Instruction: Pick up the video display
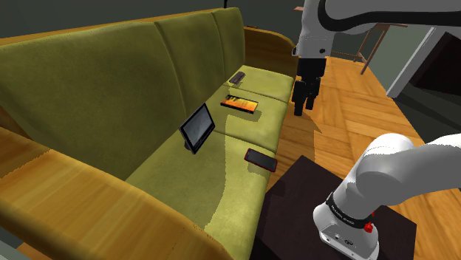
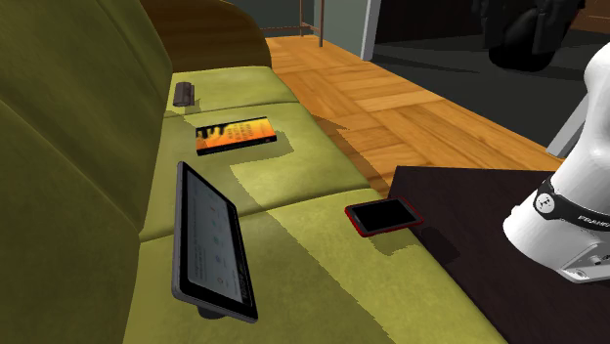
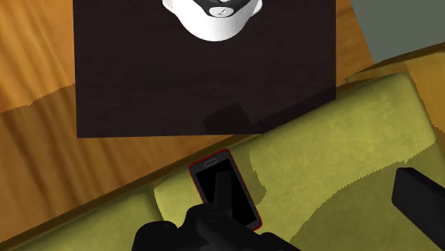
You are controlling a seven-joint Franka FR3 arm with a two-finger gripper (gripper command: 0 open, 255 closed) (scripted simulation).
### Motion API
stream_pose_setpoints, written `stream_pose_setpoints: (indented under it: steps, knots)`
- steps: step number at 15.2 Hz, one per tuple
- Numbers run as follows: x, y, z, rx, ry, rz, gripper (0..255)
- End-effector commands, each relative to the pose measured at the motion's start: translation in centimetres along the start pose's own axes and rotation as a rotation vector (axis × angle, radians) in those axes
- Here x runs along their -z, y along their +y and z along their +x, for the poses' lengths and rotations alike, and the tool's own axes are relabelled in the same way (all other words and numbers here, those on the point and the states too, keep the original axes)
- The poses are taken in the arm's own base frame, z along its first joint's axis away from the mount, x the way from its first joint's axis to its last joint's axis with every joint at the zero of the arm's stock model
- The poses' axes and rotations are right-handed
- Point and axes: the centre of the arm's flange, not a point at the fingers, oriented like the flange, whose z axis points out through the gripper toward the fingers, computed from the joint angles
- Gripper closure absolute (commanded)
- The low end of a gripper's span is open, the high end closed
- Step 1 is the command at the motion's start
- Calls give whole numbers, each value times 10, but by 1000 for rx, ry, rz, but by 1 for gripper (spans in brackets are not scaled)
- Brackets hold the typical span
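The video display (image 1: 198, 127) is a dark flat screen with a grey frame. It stands tilted on a small foot on the olive sofa seat, close to the backrest, and appears again in the second exterior view (image 2: 210, 244). My black gripper (image 1: 304, 109) hangs in the air well off to the shoulder view's right of it, over the sofa's front edge. In the wrist view the gripper (image 3: 321, 214) is open, its fingers wide apart with nothing between them. Below it lies a red-edged phone (image 3: 223, 189).
The red phone (image 1: 261, 159) lies at the seat's front edge beside the dark stand (image 1: 295, 199). An orange-covered flat item (image 1: 239, 104) and a small dark object (image 1: 236, 77) lie farther along the sofa (image 1: 96, 81). Wooden floor (image 1: 347, 103) runs in front.
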Motion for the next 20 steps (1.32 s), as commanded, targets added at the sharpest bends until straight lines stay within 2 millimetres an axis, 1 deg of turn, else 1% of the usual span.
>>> stream_pose_setpoints:
  steps: [1, 6, 11, 16, 20]
  knots:
    - [0, 0, 0, 0, 0, 0, 0]
    - [-9, -59, 39, -158, 12, -48, 0]
    - [-21, -110, 87, -315, 24, -96, 0]
    - [-34, -153, 143, -473, 36, -143, 0]
    - [-45, -180, 192, -599, 46, -182, 0]
